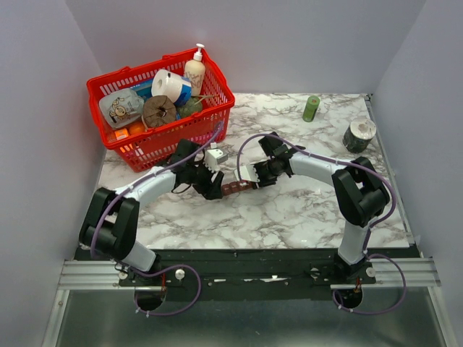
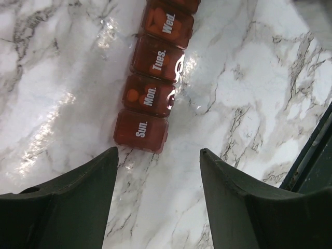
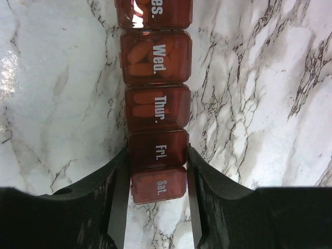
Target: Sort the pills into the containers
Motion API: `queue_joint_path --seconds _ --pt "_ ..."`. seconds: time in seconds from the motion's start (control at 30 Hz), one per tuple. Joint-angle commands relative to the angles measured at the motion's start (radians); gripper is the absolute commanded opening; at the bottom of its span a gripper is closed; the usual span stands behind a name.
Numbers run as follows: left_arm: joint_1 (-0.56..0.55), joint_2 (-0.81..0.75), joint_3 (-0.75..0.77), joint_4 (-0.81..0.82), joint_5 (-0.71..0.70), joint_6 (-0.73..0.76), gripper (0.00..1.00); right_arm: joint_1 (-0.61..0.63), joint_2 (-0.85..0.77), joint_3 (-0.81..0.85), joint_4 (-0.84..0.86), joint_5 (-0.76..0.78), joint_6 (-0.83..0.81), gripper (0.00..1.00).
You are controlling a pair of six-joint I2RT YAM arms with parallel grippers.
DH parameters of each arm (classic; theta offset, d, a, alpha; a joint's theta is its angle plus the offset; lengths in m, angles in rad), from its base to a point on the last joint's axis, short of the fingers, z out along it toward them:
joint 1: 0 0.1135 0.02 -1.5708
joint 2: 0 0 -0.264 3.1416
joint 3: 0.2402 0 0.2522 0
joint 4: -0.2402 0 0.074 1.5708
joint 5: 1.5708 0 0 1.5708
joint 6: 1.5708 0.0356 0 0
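Note:
The containers (image 1: 234,189) are a dark red-brown strip of day-labelled lidded compartments lying on the marble table (image 1: 304,210) between the two arms. My right gripper (image 3: 157,150) is shut on the strip (image 3: 157,109) at its Fri. compartment, one finger on each side, with Sat. between the fingers behind it. Orange pills (image 3: 141,57) show through the Wed. and Thur. lids. My left gripper (image 2: 158,151) stands open just short of the Sun. end of the strip (image 2: 150,98), with only bare marble between its fingers. More pills (image 2: 136,96) show under the Mon. lid.
A red wire basket (image 1: 137,148) full of household items stands at the back left, close behind the left arm. A green bottle (image 1: 311,108) and a round roll (image 1: 359,134) sit at the back right. The table's dark edge (image 2: 316,150) runs right of the left gripper.

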Motion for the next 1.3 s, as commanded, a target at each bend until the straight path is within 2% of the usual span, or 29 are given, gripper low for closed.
queue_joint_path --seconds 0.0,0.17,0.23,0.4,0.43,0.73,0.87,1.1,1.27 --pt "0.005 -0.126 -0.070 0.077 -0.037 -0.019 0.74 0.006 0.064 -0.041 -0.015 0.050 0.005 0.26" --pt "-0.023 -0.252 -0.174 0.146 -0.086 0.012 0.74 0.006 0.067 -0.036 -0.020 0.052 0.006 0.26" --pt "-0.031 -0.279 -0.205 0.172 -0.053 -0.013 0.65 0.006 0.067 -0.036 -0.021 0.053 0.008 0.26" --pt "-0.078 -0.238 -0.138 0.111 -0.010 -0.096 0.32 0.006 0.067 -0.035 -0.023 0.052 0.008 0.26" --pt "-0.081 -0.204 -0.124 0.087 -0.010 -0.093 0.31 0.006 0.068 -0.035 -0.021 0.052 0.008 0.26" --pt "-0.138 0.009 -0.009 -0.031 -0.079 -0.107 0.36 0.006 0.071 -0.032 -0.023 0.053 0.011 0.26" --pt "-0.161 0.040 0.016 -0.047 -0.141 -0.111 0.41 0.006 0.073 -0.030 -0.023 0.055 0.013 0.26" --pt "-0.167 0.021 0.008 -0.006 -0.258 -0.122 0.56 0.006 0.073 -0.030 -0.023 0.056 0.011 0.26" --pt "-0.167 -0.110 -0.051 0.097 -0.255 -0.117 0.60 0.006 0.071 -0.030 -0.023 0.056 0.011 0.26"
